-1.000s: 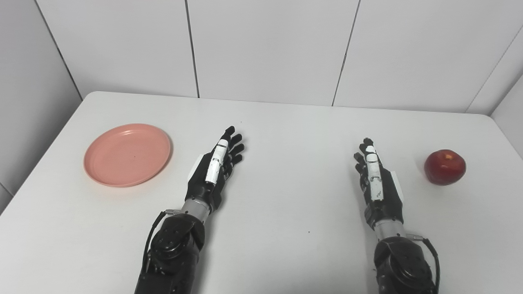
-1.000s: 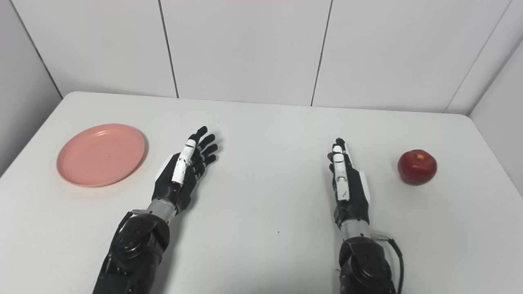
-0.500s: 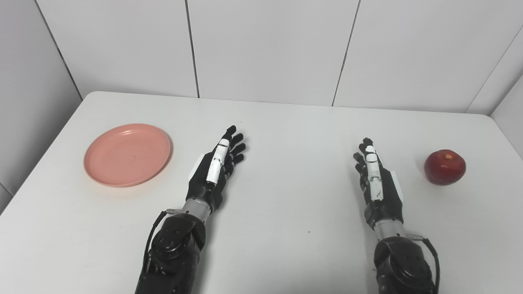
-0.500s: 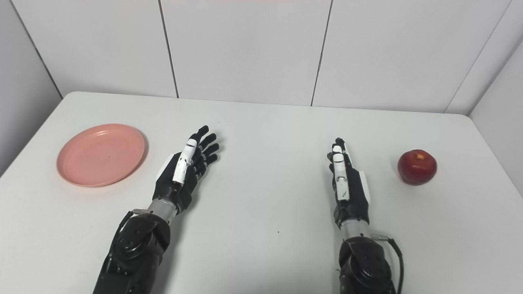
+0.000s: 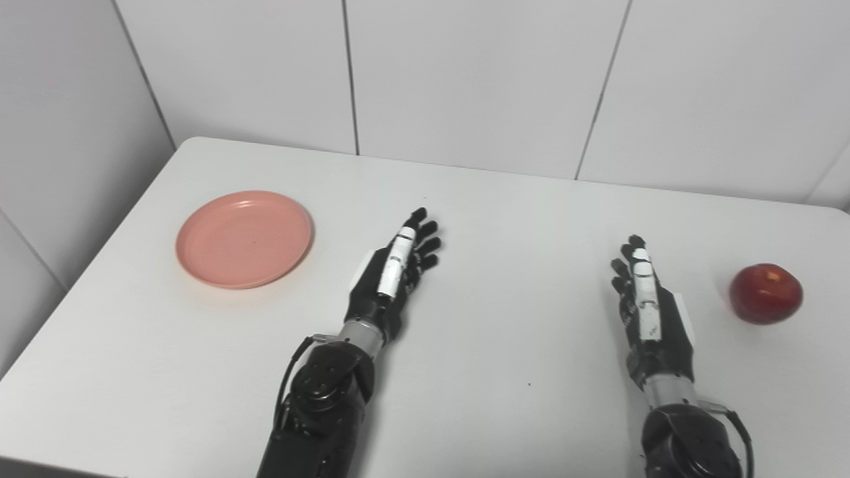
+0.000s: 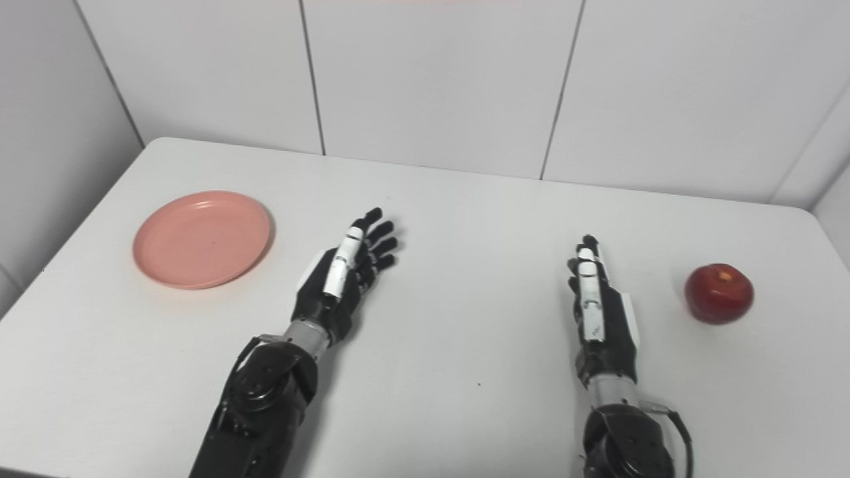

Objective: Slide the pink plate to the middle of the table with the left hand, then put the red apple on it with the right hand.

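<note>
A pink plate (image 5: 244, 238) lies flat on the left side of the white table (image 5: 505, 212). A red apple (image 5: 765, 293) stands at the table's right side. My left hand (image 5: 392, 279) is open and empty, fingers stretched out, to the right of the plate and apart from it. My right hand (image 5: 647, 309) is open and empty, edge-on with fingers straight, to the left of the apple and apart from it. Both also show in the right eye view: left hand (image 6: 342, 275), right hand (image 6: 597, 312), plate (image 6: 201, 238), apple (image 6: 719, 293).
White panelled walls (image 5: 465, 73) close the table at the back and on the left. The table's front edge shows at the bottom left.
The whole picture has shifted right and tilted slightly clockwise, so the camera has turned left. The plate, the apple and both hands have not visibly moved on the table.
</note>
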You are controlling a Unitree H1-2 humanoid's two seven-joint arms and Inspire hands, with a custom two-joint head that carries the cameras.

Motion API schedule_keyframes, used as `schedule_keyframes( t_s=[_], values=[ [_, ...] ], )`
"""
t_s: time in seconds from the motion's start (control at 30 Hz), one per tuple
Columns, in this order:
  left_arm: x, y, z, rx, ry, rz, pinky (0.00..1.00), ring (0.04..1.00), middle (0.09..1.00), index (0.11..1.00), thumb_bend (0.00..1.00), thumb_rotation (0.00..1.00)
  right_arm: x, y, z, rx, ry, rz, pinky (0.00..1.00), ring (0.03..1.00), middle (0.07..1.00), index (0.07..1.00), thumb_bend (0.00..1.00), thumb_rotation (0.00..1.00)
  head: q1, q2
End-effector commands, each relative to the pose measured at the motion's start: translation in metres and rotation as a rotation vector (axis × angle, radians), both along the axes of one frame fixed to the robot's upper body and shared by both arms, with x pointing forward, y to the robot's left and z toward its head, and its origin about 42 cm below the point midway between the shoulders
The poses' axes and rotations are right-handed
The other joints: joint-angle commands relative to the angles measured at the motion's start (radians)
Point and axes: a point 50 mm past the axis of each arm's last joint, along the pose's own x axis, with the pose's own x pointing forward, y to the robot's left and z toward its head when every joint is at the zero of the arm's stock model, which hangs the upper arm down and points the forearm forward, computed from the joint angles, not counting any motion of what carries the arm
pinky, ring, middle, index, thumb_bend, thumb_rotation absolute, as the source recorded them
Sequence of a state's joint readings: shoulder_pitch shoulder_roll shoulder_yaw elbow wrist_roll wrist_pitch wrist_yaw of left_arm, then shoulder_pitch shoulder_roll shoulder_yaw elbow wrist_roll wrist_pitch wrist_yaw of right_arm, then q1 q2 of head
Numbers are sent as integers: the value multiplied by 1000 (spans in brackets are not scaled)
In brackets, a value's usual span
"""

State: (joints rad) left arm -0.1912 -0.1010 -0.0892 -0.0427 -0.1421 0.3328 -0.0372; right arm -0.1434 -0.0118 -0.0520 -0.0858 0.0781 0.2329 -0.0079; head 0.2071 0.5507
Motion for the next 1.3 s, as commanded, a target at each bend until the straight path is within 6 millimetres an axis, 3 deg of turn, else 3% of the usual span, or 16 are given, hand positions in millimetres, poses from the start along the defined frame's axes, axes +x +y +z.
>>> schedule_keyframes(
  t_s=[0.0,0.2,0.8,1.27],
  values=[
    [4,-9,13,-19,-88,-14,958,947,957,950,364,1000,2,-5,15,14,-100,10,1000,979,988,992,226,1000,32,-18],
    [4,-20,8,-14,-87,-27,981,973,984,972,383,1000,0,-9,15,27,-117,9,1000,965,980,988,167,1000,81,-48],
    [5,-21,8,3,-119,-40,960,946,963,955,384,1000,-2,-9,17,27,-120,24,1000,974,993,998,152,1000,89,-44],
    [12,0,37,-24,-164,-8,928,915,931,915,370,1000,-1,-7,18,10,-124,30,1000,984,997,1000,143,1000,119,-46]
  ],
)
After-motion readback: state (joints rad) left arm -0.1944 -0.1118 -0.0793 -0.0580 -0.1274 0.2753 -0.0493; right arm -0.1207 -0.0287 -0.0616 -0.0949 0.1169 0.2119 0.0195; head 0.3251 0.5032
